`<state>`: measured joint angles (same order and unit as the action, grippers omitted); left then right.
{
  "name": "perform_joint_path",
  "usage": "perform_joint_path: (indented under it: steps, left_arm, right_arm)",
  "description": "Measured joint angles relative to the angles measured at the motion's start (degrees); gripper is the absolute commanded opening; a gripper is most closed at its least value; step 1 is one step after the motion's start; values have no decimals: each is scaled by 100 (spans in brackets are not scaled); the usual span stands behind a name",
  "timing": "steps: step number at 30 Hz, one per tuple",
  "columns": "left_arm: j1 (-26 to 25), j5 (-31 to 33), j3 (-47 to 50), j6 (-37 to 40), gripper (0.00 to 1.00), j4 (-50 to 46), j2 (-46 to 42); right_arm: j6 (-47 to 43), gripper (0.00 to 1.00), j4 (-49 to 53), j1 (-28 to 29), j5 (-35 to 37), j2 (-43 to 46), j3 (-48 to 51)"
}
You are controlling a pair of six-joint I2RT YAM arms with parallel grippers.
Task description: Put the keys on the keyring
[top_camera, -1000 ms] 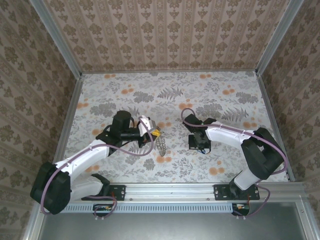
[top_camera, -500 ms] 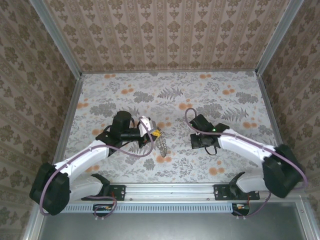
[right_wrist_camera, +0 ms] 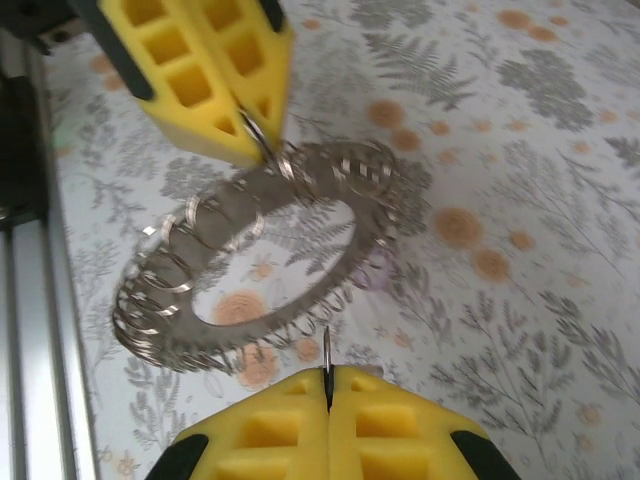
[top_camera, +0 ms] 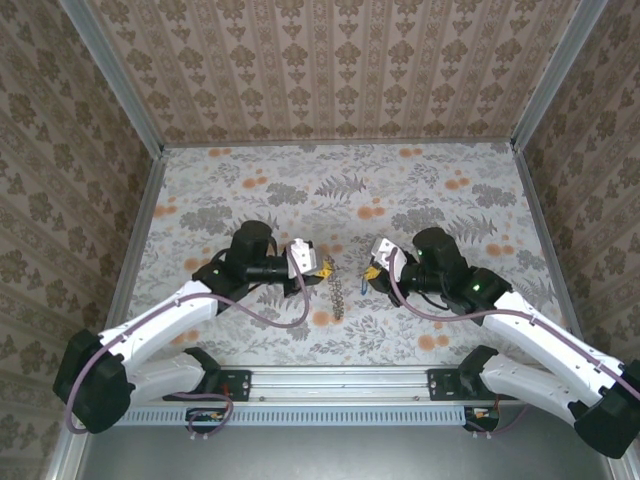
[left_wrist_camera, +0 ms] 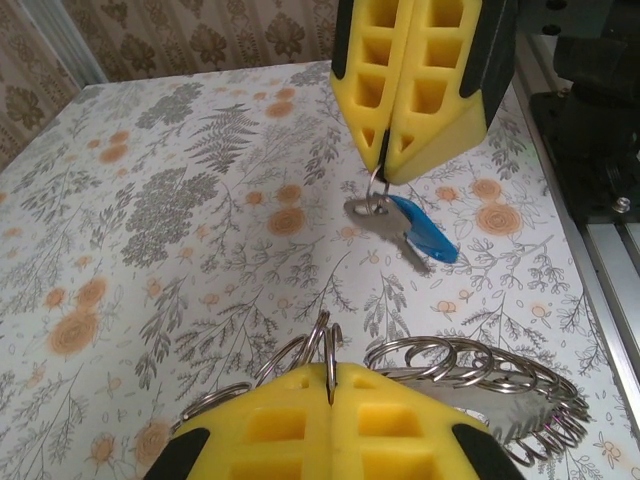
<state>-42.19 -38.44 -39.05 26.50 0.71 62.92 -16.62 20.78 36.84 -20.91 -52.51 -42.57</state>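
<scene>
The left jaws are fully closed. Their yellow pads (left_wrist_camera: 250, 430) pinch one thin ring that stands up out of a wreath of rings (left_wrist_camera: 480, 368). This wreath is many dull metal rings strung into a doughnut shape. In the left wrist view it spreads just ahead of the left jaws and off to one side of them. Seen from the right wrist, the wreath of rings (right_wrist_camera: 365, 180) is held at its upper edge by the left jaws' tips, with a shadow under it on the flowered surface (right_wrist_camera: 520, 150). I cannot tell whether its lower edge touches that surface.

The right jaws are closed as well and face the left jaws tip to tip, with a gap between the two. Their own yellow pads (left_wrist_camera: 430, 90) grip a small ring (left_wrist_camera: 377, 187). A silver key (left_wrist_camera: 385, 215) and a blue piece (left_wrist_camera: 425, 232) dangle from it just under the tips, between the two sets of jaws. In the right wrist view a thin wire stands up between the shut pads (right_wrist_camera: 400, 440).

From above, the wreath of rings (top_camera: 337, 293) shows as a narrow strand between the two sets of jaws, nearer the left ones and toward the arm bases
</scene>
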Motion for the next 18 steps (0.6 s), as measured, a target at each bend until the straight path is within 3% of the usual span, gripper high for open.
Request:
perform_joint_path:
  steps: [10, 18]
  left_arm:
    - [-531, 883, -275, -175, 0, -26, 201]
    - [-656, 1143, -271, -424, 0, 229, 219]
  right_arm:
    - [-55, 0, -374, 63, -525, -2, -7]
    - [203, 0, -658, 81, -575, -236, -15]
